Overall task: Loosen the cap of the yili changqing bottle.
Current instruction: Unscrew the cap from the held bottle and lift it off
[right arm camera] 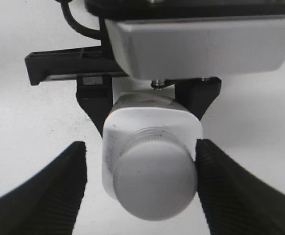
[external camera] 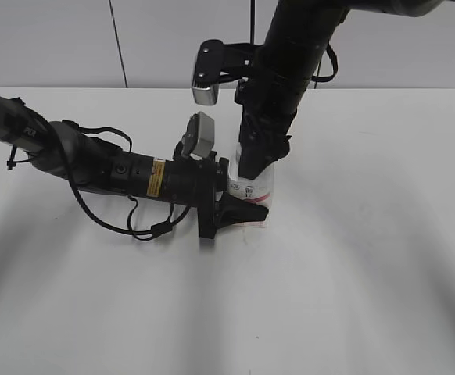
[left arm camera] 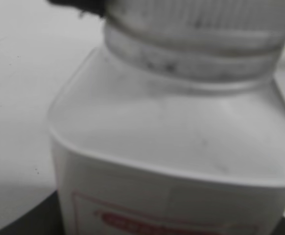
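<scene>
The cap (right arm camera: pixel 154 183) sits on the bottle (right arm camera: pixel 152 122), which stands upright on the white table (external camera: pixel 352 258). The left gripper (external camera: pixel 239 209) reaches in from the side and clamps the bottle's body between its 2 fingers. The right gripper (right arm camera: pixel 142 188) hangs above, its jaws spread around the cap; the right finger (right arm camera: pixel 230 196) touches it, the left stands apart.

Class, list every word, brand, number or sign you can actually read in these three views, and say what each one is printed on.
None can be read.
Pink-red label on the yili changqing bottle: print too blurred.
Same label in the exterior view: too small.
Yellow sticker on the left arm: too small.
White marking on the left arm's upper link: letters unclear.
The cap: no print visible.
</scene>
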